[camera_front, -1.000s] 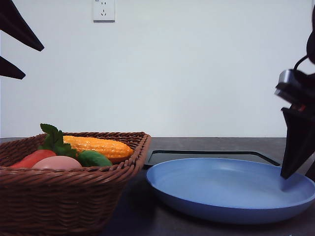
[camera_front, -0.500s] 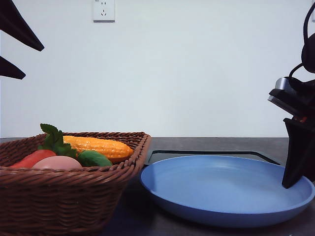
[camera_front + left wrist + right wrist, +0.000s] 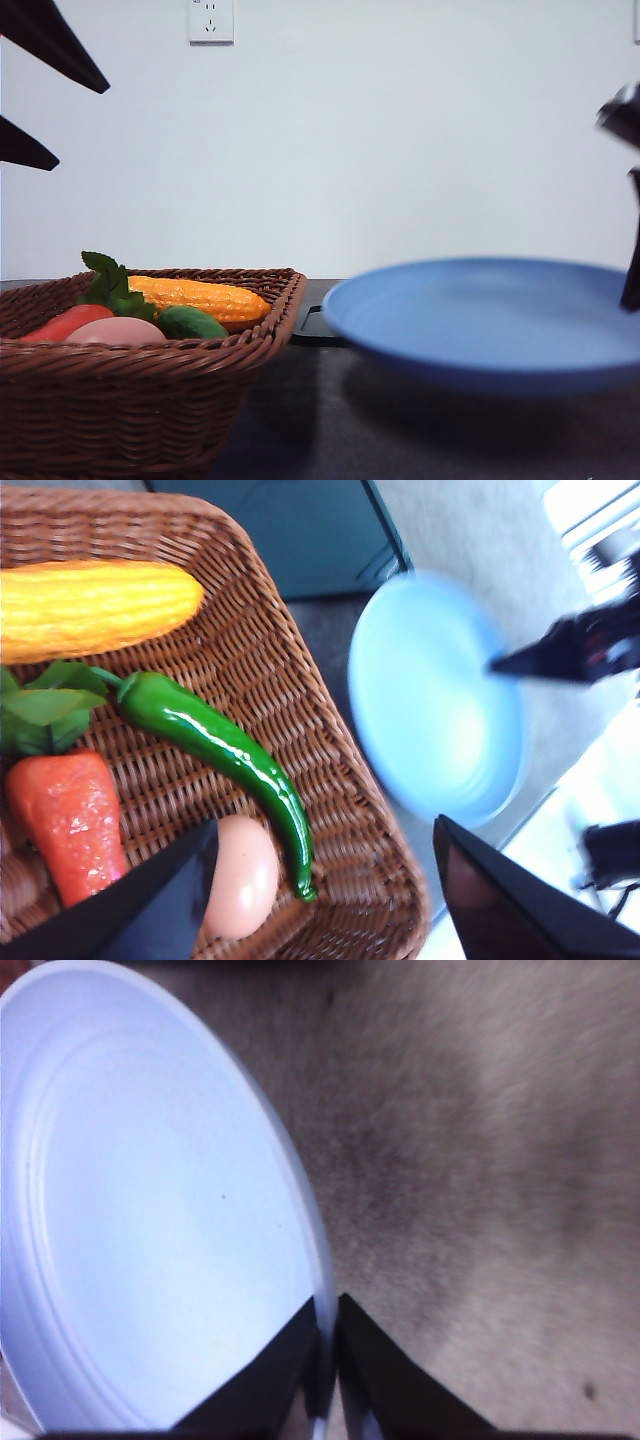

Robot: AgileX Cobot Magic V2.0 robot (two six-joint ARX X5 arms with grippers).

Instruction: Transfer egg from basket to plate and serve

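Jaws of the right gripper [image 3: 322, 1360] clenched the plate [image 3: 480, 320] rim, having just lifted it off the surface, while the left gripper [image 3: 320, 900], spread wide, hovered over the egg [image 3: 240, 875] in the basket [image 3: 150, 400] corner.

- No readable text, label, brand, number or sign appears on anything in these views.
- The wall outlet [image 3: 211, 21], on the wall above the basket [image 3: 150, 400], has a tiny dark mark at its upper left corner (too small to read).
- The plate [image 3: 480, 320], to the right of the basket, is plain blue with no print.
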